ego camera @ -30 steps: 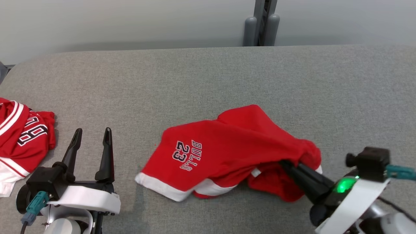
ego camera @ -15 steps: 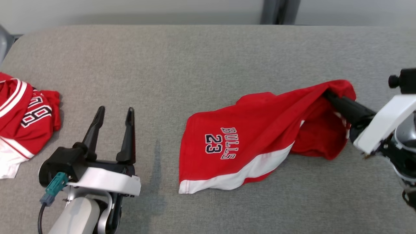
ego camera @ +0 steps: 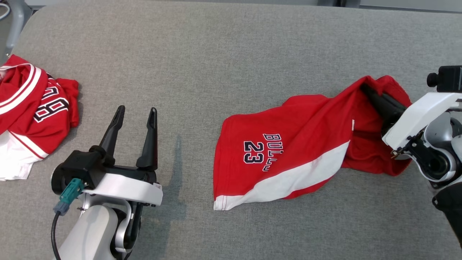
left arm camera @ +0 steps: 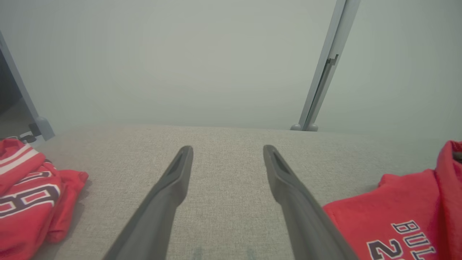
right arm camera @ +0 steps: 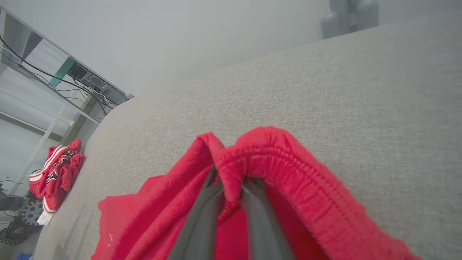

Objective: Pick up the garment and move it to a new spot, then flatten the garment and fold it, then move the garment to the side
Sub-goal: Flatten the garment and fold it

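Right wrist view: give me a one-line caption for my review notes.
Right end effector shut on the elastic waistband of the red shorts, above the grey padded surface.

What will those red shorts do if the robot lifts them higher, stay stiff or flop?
Probably flop: the shorts sag in folds from where the right end effector pinches the waistband, the other end lying on the grey surface. Likely light, since one pinch holds that end up. Probably not slippery: the ribbed waistband bunches between the fingers.
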